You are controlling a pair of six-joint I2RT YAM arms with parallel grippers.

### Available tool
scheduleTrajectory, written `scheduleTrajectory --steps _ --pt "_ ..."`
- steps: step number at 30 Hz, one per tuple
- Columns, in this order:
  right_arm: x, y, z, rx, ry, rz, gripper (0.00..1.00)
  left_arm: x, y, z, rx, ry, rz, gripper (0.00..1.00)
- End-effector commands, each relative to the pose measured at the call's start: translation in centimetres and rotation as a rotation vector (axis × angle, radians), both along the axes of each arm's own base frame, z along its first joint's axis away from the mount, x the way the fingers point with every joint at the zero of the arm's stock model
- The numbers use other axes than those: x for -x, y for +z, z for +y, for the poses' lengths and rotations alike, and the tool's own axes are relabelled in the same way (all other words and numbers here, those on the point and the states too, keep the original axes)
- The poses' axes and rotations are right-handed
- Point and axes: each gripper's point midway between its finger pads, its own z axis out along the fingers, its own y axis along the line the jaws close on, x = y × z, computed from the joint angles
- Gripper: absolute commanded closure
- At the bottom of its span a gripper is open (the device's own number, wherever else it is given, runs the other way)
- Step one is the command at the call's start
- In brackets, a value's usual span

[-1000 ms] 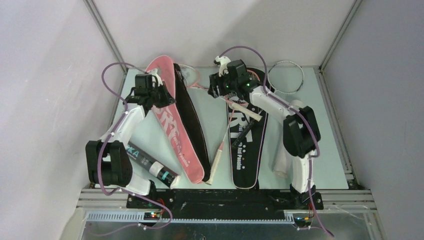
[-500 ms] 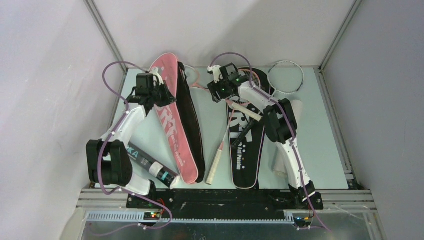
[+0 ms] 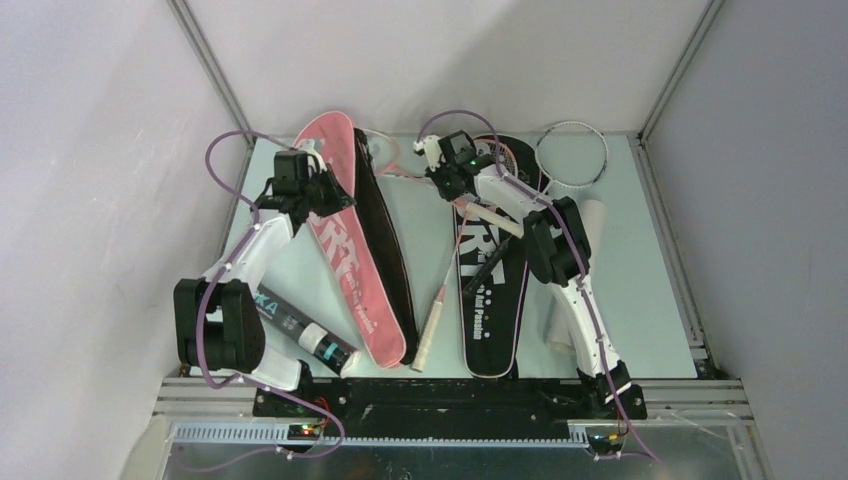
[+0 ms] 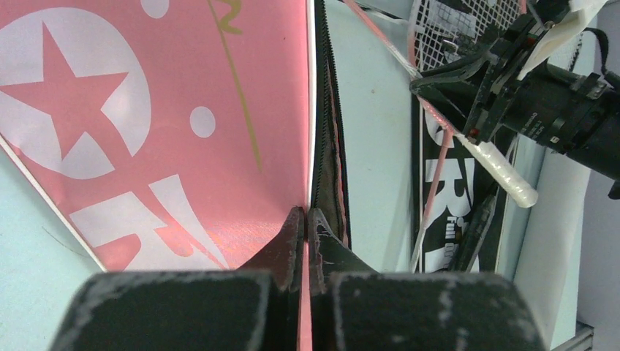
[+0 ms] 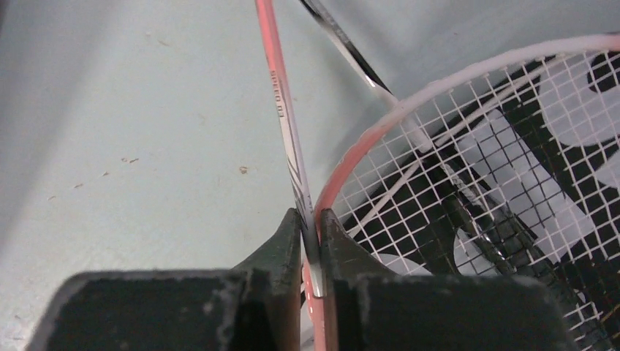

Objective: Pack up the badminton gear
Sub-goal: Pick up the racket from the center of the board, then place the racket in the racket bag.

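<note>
While the left claw [image 4: 305,219] pinches the pink cover [image 4: 183,110] by its edge and the right claw [image 5: 311,227] grips the pink racket [image 5: 281,110], nothing looks packed yet.

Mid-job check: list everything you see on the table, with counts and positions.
pink cover: one, pink with white print, left of centre, lying open.
black cover: one, black with white lettering, flat, right of centre.
pink-shafted racket: one, runs from the pink cover's far end to a white grip on the black cover.
pink-framed racket: one, head on the black cover's far end, handle near front centre.
white racket: one, head at far right.
black tube: one, near left corner.
white tube: one, right side, partly under the right arm.
table: one, pale green.
left gripper: shut on the pink cover's edge.
right gripper: shut on the pink-shafted racket's shaft.
</note>
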Motion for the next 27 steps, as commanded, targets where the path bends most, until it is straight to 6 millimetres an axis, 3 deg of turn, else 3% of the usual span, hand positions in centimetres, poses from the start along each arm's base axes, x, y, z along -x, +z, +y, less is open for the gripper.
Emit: scheduleTrajectory --steps 1,3,4,5,6,7,8,9,10,11,12,13,14,15,16,17,18,19,22,27 --pt "0.4 2.5 0.5 -0.013 0.024 -0.047 0.96 -1.1 3.5 -0.7 0.053 -0.008 -0.114 1.00" --pt "0.9 4.8 0.4 -0.021 0.028 -0.076 1.00 -1.3 3.7 -0.7 0.057 -0.006 -0.113 1.00" --pt "1.3 4.9 0.2 -0.019 0.030 -0.074 1.00 -1.5 3.9 -0.7 0.061 -0.007 -0.117 1.00" --pt "1.6 7.1 0.3 -0.037 0.036 -0.106 1.00 -1.5 4.0 -0.8 0.065 -0.006 -0.117 1.00" --pt "2.3 6.9 0.0 -0.032 0.038 -0.098 1.00 -1.6 4.2 -0.9 0.070 -0.008 -0.121 1.00" --pt "2.8 9.4 0.0 -0.052 0.034 -0.133 1.00 -1.7 4.3 -0.9 0.074 -0.005 -0.120 1.00" --pt "3.5 9.2 -0.6 -0.037 0.019 -0.126 1.00 -1.8 4.3 -0.9 0.075 -0.003 -0.115 1.00" --pt "4.2 11.2 -0.9 -0.056 0.003 -0.147 1.00 -1.8 4.3 -1.0 0.077 -0.006 -0.112 1.00" --pt "5.0 10.7 -1.7 -0.037 -0.019 -0.130 1.00 -1.9 4.3 -1.0 0.079 -0.007 -0.113 1.00" --pt "5.8 12.1 -2.2 -0.053 -0.043 -0.133 1.00 -1.9 4.2 -1.0 0.082 -0.009 -0.111 1.00" --pt "6.6 11.5 -3.0 -0.041 -0.074 -0.108 1.00 -1.9 4.2 -1.1 0.084 -0.009 -0.112 1.00" --pt "7.3 12.7 -3.8 -0.045 -0.090 -0.116 1.00 -1.9 4.1 -1.1 0.086 -0.011 -0.110 1.00" --pt "8.4 11.8 -4.5 -0.029 -0.104 -0.088 1.00 -2.0 3.9 -1.1 0.088 -0.011 -0.108 1.00" --pt "9.7 12.5 -5.1 -0.035 -0.103 -0.091 1.00 -2.0 3.8 -1.2 0.092 -0.014 -0.107 1.00" --pt "10.5 13.9 -5.2 -0.056 -0.097 -0.109 1.00 -2.0 3.8 -1.3 0.096 -0.019 -0.107 1.00" --pt "11.5 13.1 -5.6 -0.045 -0.095 -0.091 1.00 -2.2 3.7 -1.4 0.098 -0.021 -0.106 1.00" --pt "12.5 14.5 -5.7 -0.060 -0.091 -0.109 1.00 -2.2 3.6 -1.5 0.102 -0.024 -0.102 1.00" --pt "13.5 13.8 -6.0 -0.048 -0.090 -0.092 1.00 -2.3 3.3 -1.5 0.103 -0.026 -0.093 1.00" --pt "16.7 15.4 -6.5 -0.034 -0.086 -0.113 1.00 -2.6 2.9 -1.8 0.114 -0.034 -0.077 1.00" --pt "21.1 15.3 -6.8 0.002 -0.081 -0.123 1.00 -3.0 2.9 -2.0 0.129 -0.039 -0.081 1.00"
